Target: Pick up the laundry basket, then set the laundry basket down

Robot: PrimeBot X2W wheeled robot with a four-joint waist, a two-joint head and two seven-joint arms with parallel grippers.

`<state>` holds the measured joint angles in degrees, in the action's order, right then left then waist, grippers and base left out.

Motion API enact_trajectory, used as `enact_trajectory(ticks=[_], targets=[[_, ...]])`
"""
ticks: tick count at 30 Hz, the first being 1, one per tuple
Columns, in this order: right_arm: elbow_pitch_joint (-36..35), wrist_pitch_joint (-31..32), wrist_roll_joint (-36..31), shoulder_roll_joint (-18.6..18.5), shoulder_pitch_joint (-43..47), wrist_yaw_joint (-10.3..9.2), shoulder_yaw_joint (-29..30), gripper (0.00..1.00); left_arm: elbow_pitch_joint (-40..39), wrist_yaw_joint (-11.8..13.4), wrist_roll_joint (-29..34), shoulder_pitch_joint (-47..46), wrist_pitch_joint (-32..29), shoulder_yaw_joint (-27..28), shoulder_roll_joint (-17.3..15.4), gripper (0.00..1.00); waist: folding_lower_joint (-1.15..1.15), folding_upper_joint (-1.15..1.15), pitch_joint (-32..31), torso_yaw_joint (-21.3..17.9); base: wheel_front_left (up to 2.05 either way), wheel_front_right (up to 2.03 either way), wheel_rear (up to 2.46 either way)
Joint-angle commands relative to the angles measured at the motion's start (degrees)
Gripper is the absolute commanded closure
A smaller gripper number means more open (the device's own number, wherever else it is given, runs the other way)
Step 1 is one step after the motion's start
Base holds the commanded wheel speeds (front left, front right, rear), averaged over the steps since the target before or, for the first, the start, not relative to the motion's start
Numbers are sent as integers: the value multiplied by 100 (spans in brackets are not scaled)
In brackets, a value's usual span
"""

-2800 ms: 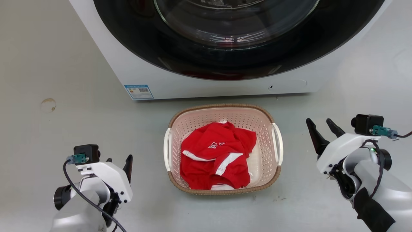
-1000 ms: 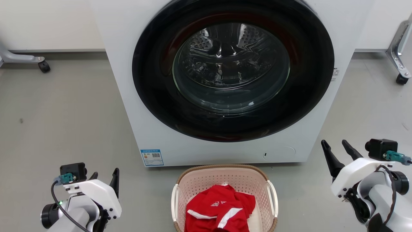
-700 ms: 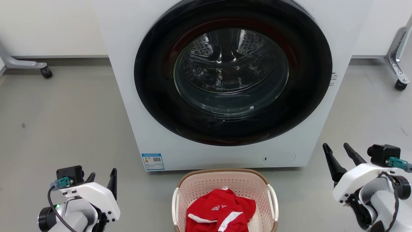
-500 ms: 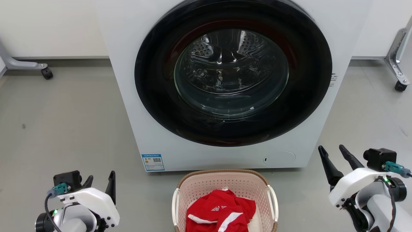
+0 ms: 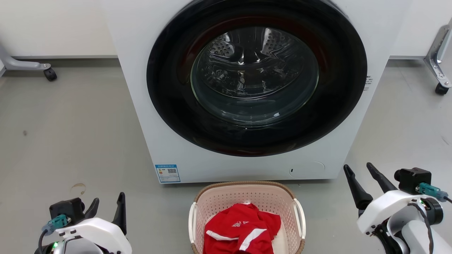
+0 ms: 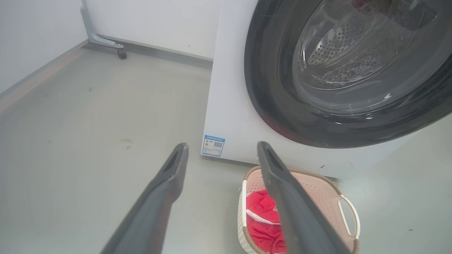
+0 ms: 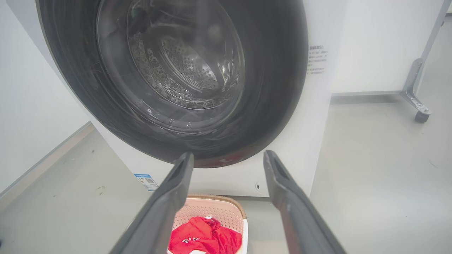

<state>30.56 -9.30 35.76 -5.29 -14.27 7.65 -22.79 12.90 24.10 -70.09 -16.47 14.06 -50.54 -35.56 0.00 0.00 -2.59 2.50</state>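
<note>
**Spread grippers either side of a basket at the washer**

The laundry basket (image 5: 226, 197) stands on the floor (image 5: 70, 141) just before the washing machine (image 5: 141, 106), holding a red garment (image 5: 243, 233) with a white logo. A blue label (image 5: 167, 173) bears a QR code; its text is unreadable. The left gripper (image 5: 108, 200) and right gripper (image 5: 357, 169) flank the basket, well apart from it, fingers spread wide and empty. The right wrist view brings closer a block of grey print (image 7: 316, 59), also illegible.

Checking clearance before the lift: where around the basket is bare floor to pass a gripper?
Bare floor lies left of the laundry basket, up to the left gripper, and right of it, up to the right gripper. Crowded: only a narrow strip separates the basket from the washing machine.
</note>
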Motion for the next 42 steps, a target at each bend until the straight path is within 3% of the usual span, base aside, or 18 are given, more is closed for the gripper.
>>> enact_trajectory(ticks=[1,4,16,30,42], targets=[[-250,47,-126,-45,-22,-16,8,0,-223,103,-6,-110,9,262,-257,0,0,0,14,-15,0,0,0],[-428,166,-252,-1,54,-16,135,0,-407,131,50,-75,16,249,-309,0,0,0,35,-27,0,0,0],[-935,557,-595,-38,202,-16,422,0,-478,-176,100,-201,-151,151,-419,0,0,0,37,-66,0,0,0],[-1537,862,-871,54,486,-16,789,0,-944,366,191,-182,-122,296,-566,0,0,0,14,-109,0,0,0],[-1649,920,-933,130,584,-16,877,0,-1007,445,219,-116,-98,317,-619,0,0,0,19,-76,0,0,0]])
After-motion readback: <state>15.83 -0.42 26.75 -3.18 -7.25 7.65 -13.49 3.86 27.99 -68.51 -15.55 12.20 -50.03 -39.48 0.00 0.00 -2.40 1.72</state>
